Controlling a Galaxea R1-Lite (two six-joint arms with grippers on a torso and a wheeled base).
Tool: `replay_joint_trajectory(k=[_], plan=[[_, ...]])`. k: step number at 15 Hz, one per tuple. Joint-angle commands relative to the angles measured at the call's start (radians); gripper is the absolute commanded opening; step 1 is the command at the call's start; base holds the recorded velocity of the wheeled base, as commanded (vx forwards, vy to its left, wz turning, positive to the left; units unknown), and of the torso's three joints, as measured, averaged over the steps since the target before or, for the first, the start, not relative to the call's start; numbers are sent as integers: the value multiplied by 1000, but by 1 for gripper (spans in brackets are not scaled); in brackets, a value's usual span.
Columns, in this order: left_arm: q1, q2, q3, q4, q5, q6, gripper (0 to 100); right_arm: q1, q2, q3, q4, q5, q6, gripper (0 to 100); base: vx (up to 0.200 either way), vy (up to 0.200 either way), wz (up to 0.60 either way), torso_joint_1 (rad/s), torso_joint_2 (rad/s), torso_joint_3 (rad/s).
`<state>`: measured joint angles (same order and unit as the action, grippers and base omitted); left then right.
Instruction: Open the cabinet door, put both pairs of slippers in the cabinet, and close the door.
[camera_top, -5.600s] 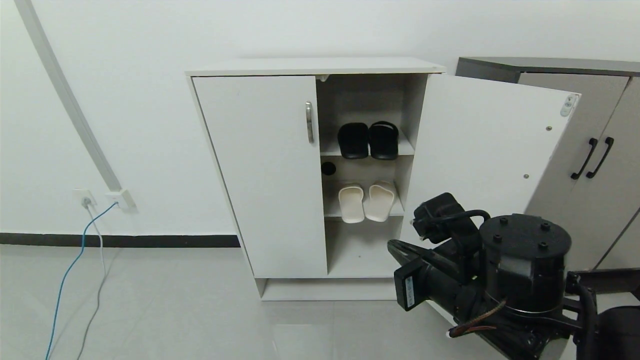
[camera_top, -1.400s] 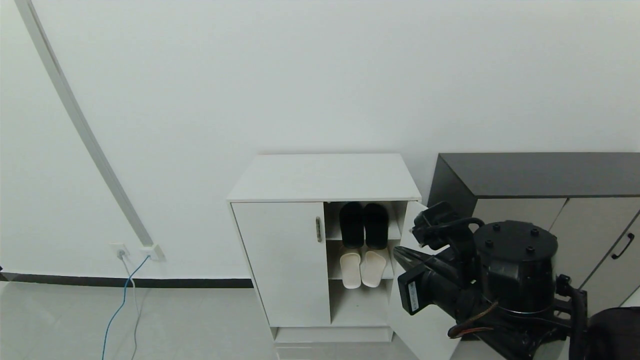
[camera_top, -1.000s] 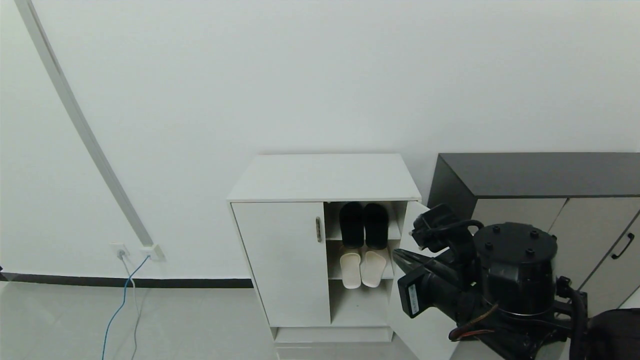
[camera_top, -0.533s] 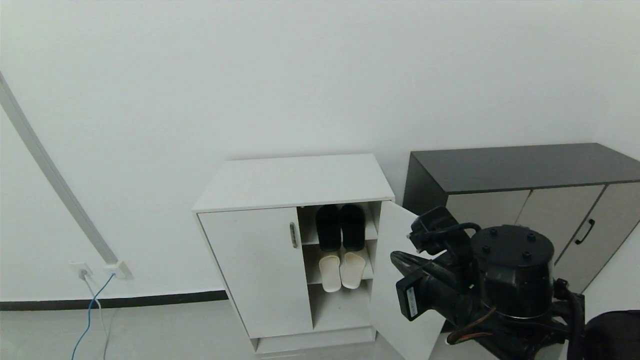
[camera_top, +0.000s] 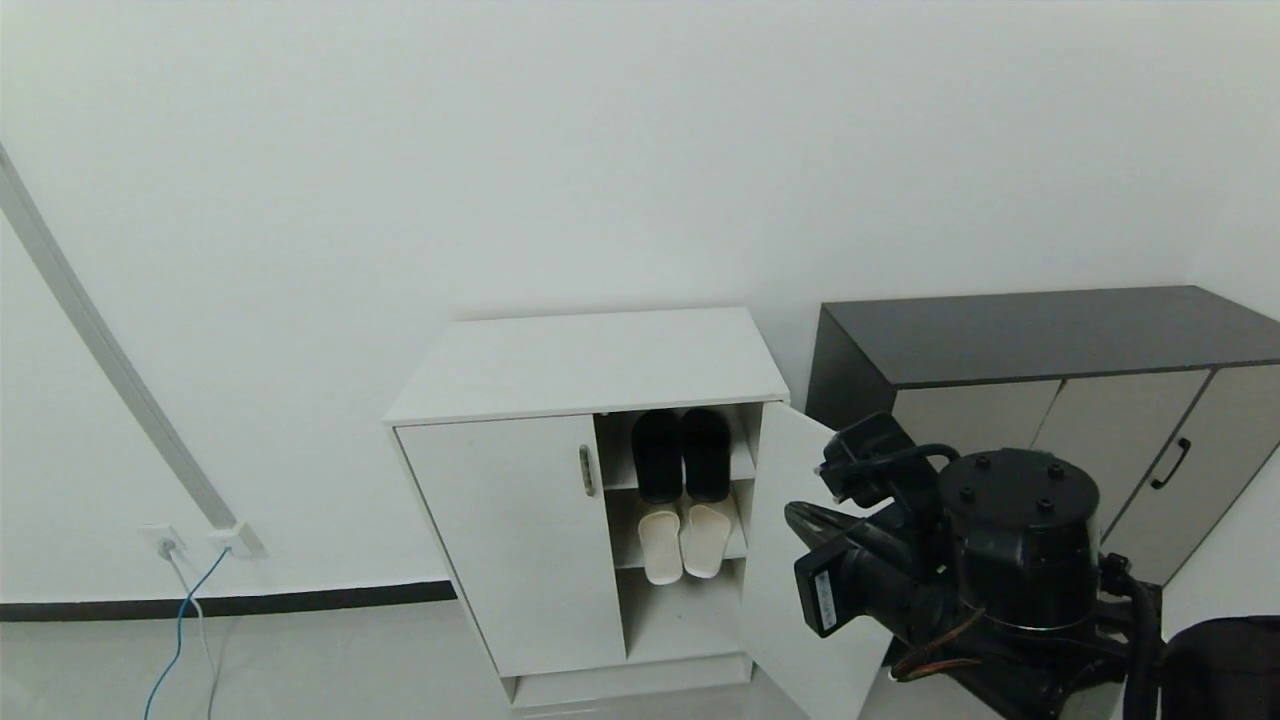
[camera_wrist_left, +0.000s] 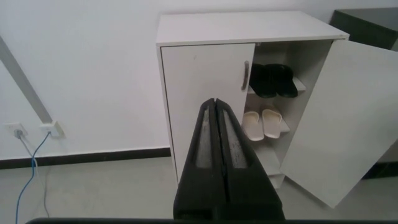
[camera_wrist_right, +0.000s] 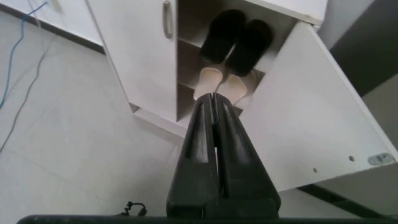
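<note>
The left gripper (camera_wrist_left: 216, 102) and right gripper (camera_wrist_right: 214, 96) sit closed, empty; right arm (camera_top: 1000, 560) partly hides the door (camera_top: 775, 600).

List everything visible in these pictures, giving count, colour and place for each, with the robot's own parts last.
cabinet: one, white, against the wall; left door closed, right door open.
black slippers: one pair, black, upper shelf of the cabinet.
white slippers: one pair, off-white, shelf just below.
second cabinet: one, dark top, grey doors, right of the white one.
wall sockets: two, white, low on the wall, left.
cable: one, blue, from the sockets down to the floor.
left gripper: one, black, shut, facing the cabinet.
right gripper: one, black, shut, facing the open shelves.
</note>
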<state>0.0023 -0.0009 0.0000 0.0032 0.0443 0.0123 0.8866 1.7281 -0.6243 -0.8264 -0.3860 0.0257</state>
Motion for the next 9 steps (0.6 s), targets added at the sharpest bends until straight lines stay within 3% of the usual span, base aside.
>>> replay_joint_trajectory(k=[1, 4, 9], plan=[[1, 1, 0, 0, 0, 0, 0, -3, 2, 0, 0, -1, 0, 0, 0, 0, 0, 0, 0, 0], [1, 1, 0, 0, 2, 0, 0, -54, 33, -26, 3, -7, 2, 0, 0, 0, 0, 0, 0, 0], [1, 1, 0, 0, 2, 0, 0, -255, 153, -135, 3, -4, 57, 0, 0, 0, 0, 0, 0, 0]])
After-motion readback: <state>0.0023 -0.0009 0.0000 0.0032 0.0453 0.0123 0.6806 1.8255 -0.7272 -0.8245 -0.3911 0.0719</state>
